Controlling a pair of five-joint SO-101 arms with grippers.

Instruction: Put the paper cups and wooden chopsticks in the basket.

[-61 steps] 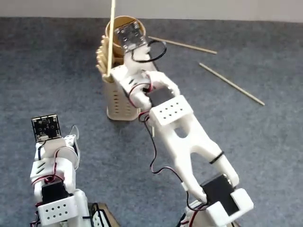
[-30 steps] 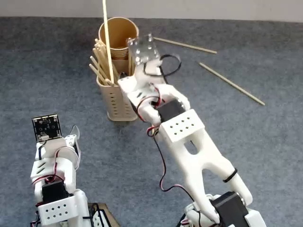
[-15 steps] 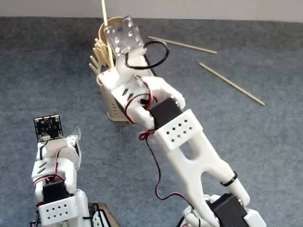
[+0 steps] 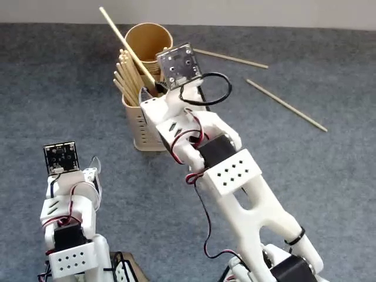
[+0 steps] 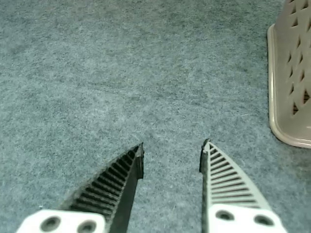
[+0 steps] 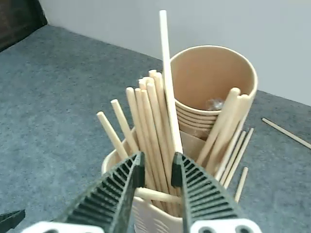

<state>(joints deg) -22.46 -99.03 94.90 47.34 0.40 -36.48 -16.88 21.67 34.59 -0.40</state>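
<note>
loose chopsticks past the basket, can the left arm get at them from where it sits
Probably not: the left gripper sits off to the left, with the basket and the right arm between it and both loose chopsticks.

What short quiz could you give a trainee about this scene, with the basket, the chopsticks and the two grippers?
1. In the high view, how many loose chopsticks lie on the carpet outside the basket?
2. The right gripper is above: A) bare carpet; B) the basket; C) the loose chopsticks.
3. True or false: the left gripper is holding a chopstick.

Key: 1) two. 2) B. 3) false; it is open and empty over the carpet.
</note>
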